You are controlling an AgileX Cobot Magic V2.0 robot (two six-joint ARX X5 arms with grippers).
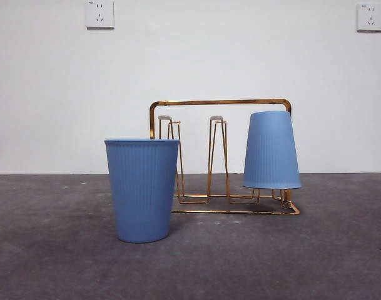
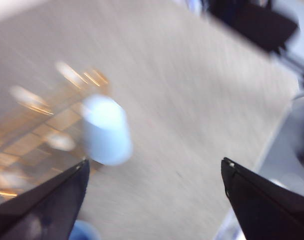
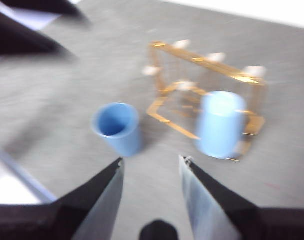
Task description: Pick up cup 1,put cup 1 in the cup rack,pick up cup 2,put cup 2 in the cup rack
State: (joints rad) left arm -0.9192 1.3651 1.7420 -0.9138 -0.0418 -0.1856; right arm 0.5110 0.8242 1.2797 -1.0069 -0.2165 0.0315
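The left gripper (image 2: 154,172) has its two black jaws spread wide apart with nothing between them; it hangs above the table, and its blurred wrist view looks down on the inverted cup (image 2: 107,131) and the gold wires of the cup rack (image 2: 37,125). The right gripper (image 3: 152,165) is also released, its jaws parted by a moderate gap and empty, held high over the grey table (image 3: 57,100), with both cups and the rack well apart from it. Neither gripper touches anything, and neither appears in the front view. There, one blue ribbed cup (image 1: 271,150) sits upside down over a prong at the right end of the cup rack (image 1: 218,156), its open rim hanging a little above the rack's base wire and its closed bottom reaching nearly to the top bar of the arched handle frame. The second blue ribbed cup (image 1: 142,189) stands upright on the table (image 1: 52,250), mouth up, at the front left of the rack and nearer the camera, so that it hides the rack's lower left corner. From the right wrist view this upright cup (image 3: 117,128) stands just beside the rack (image 3: 206,95), apart from it. Several upright prongs with pale tips stand free in the rack. Two white wall sockets (image 1: 99,14) sit high on the white wall behind.
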